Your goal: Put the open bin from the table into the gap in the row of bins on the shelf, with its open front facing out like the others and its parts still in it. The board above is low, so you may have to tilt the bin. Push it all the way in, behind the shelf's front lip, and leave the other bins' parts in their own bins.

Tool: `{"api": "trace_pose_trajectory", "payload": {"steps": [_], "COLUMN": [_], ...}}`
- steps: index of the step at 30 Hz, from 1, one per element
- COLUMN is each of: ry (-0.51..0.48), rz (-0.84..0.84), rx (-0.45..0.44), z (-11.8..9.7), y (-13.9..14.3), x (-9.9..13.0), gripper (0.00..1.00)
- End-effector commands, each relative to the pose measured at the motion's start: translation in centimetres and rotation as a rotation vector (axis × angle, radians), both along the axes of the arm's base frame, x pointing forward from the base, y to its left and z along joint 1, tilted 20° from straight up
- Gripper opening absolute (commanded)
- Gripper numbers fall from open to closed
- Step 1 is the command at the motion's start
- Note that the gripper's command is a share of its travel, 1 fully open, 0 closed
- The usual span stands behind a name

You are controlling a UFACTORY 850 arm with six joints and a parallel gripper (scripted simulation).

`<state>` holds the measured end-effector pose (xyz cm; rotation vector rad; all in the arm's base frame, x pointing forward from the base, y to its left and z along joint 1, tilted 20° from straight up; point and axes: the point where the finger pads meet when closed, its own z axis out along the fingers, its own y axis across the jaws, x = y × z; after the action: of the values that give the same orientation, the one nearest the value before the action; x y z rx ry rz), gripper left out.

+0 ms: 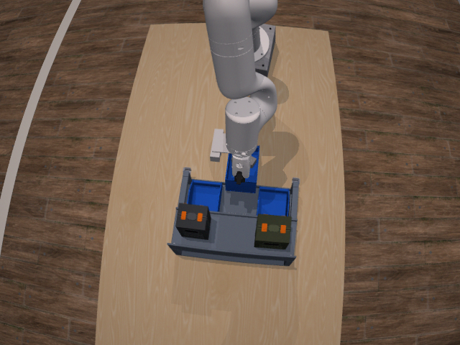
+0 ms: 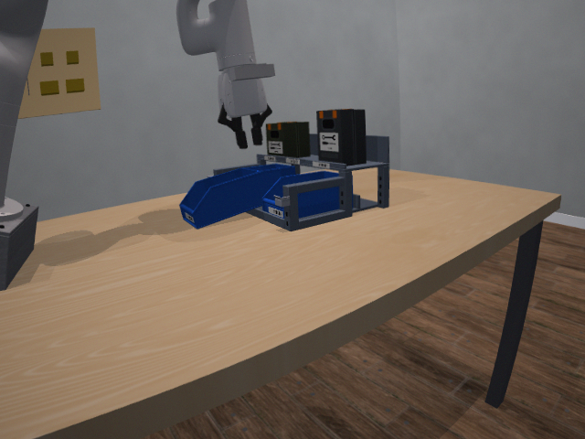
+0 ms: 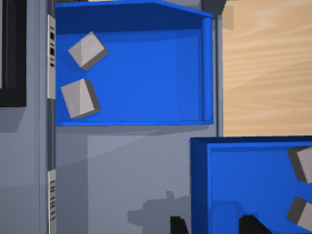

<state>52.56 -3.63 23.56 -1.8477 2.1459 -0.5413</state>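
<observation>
The black-fingered gripper [image 1: 238,179] [image 2: 249,138] [image 3: 214,226], its fingers partly open with nothing between them, is above the open blue plastic bin [image 1: 241,185] [image 2: 236,196] [image 3: 253,180], which is tilted at the gap of the grey shelf [image 1: 233,231] [image 2: 317,220] [image 3: 122,166], its closed end raised and its open front outside.

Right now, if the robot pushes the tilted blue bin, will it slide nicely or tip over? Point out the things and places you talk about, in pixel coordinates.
The tilted blue bin [image 1: 241,186] [image 2: 236,193] [image 3: 253,177] may rock or drop at one end, since it slopes up onto the shelf [image 1: 233,230] [image 2: 317,221] [image 3: 136,146]. Its straight, flat walls look stiff, so it probably won't bend. The loose gray blocks [image 3: 303,163] inside could slide.
</observation>
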Motion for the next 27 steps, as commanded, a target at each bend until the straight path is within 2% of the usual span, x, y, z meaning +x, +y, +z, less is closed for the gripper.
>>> {"api": "trace_pose_trajectory", "payload": {"steps": [1, 10, 15, 27], "ry": [-0.002, -0.002, 0.106, 0.106], "rz": [0.000, 0.000, -0.001, -0.001], "rx": [0.000, 0.000, 0.025, 0.025], "z": [0.1, 0.1, -2.7, -2.7], "y": [0.0, 0.0, 0.5, 0.5], "x": [0.1, 0.1, -4.1, -4.1], "gripper": [0.34, 0.34, 0.34, 0.34]}}
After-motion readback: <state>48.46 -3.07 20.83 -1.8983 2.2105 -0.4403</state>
